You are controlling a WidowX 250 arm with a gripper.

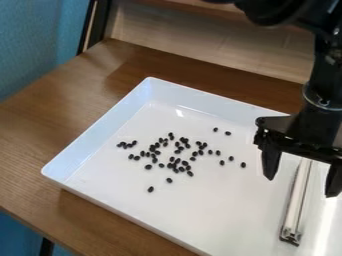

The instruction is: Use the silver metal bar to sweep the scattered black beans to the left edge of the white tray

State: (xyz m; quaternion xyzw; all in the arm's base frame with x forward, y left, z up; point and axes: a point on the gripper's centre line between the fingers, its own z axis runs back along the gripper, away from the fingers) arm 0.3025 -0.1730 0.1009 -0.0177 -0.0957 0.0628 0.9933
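- Gripper [302, 172], black, one: at three o'clock of my view, hanging fingers down; fingers spread wide, pincer open, nothing gripped.
- Stick [298, 195], pale, with a metal end: at four o'clock, lying lengthwise in the tray, seen between my fingertips; the wide spread leaves room around its narrow body, I judge.
- Beans [179, 162], black, many: loosely scattered in and just below the middle of my view, apart from the stick; spread so, most sit singly, some touching.
- Tray [100, 127], white: raised walls, presumably to stop small round pieces rolling off.
- Table [87, 75], brown wood: flat support beneath the tray.
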